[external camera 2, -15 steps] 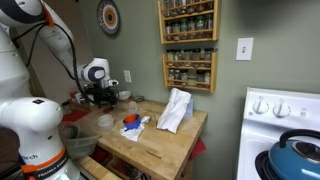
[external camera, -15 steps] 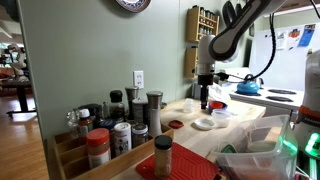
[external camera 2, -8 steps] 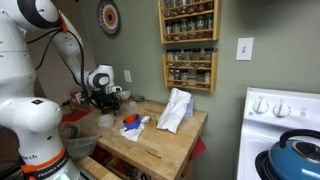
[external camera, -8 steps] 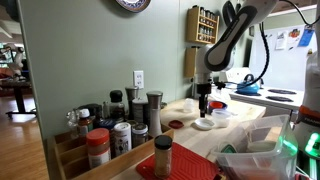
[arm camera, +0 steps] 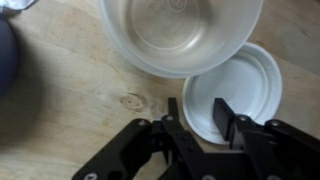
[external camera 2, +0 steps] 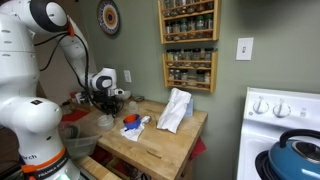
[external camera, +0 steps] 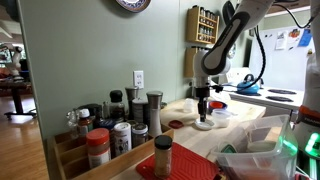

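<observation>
The white lid (arm camera: pixel 245 90) lies flat on the counter (arm camera: pixel 70 110) just beside the white bowl (arm camera: pixel 180 40), and my claw (arm camera: pixel 198 110), wide and higher a second ago, now sits low with jaws half drawn in astride the lid's rim, so I judge a grasp beginning, though I cannot tell if they bite yet

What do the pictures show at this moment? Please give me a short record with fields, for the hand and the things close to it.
surface: wooden table
hand: the hand points down, low over the table
fingers: the fingers stand one on each side of the lid's rim
grip: cannot tell whether they press the rim
lid: the lid is white and round, and lies flat on the table
bowl: the bowl is white and round, looks empty, and stands right beside the lid
</observation>
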